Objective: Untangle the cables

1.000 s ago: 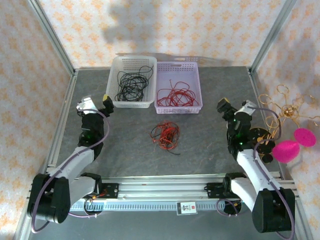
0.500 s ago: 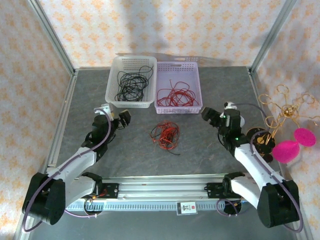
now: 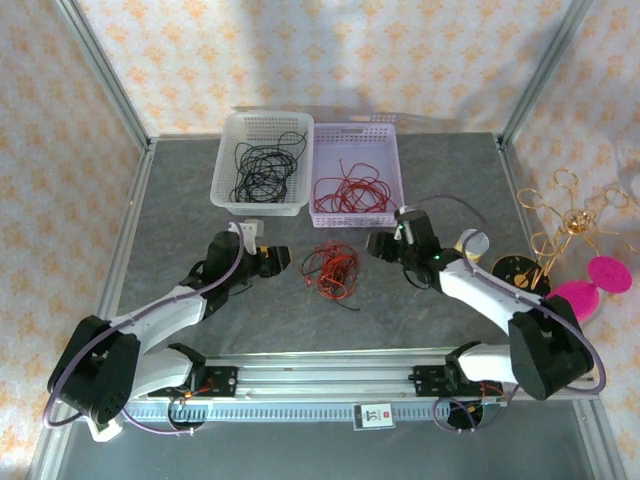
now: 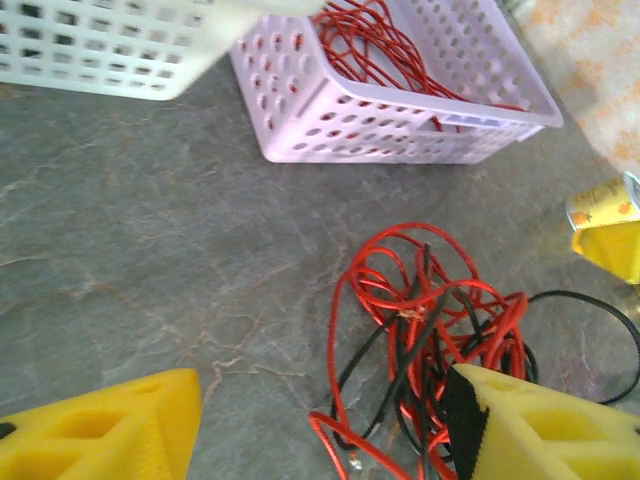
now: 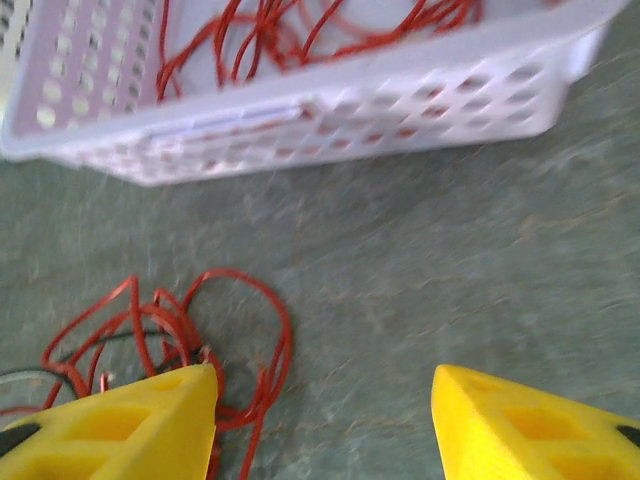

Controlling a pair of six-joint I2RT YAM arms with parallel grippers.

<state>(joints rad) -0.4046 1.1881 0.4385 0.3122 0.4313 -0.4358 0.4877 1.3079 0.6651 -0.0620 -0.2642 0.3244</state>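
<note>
Both arms swung inward since earlier frame. Left hand (image 3: 278, 261) now just left of cables (image 3: 331, 270), right hand (image 3: 376, 246) just right. Both released, empty. Cables lie mid-counter (image 3: 170, 200), near lilac basket (image 3: 400, 188).

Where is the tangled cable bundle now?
In the top view the cables lie on the table near its middle, just in front of the lilac basket, between the left gripper and the right gripper.
</note>
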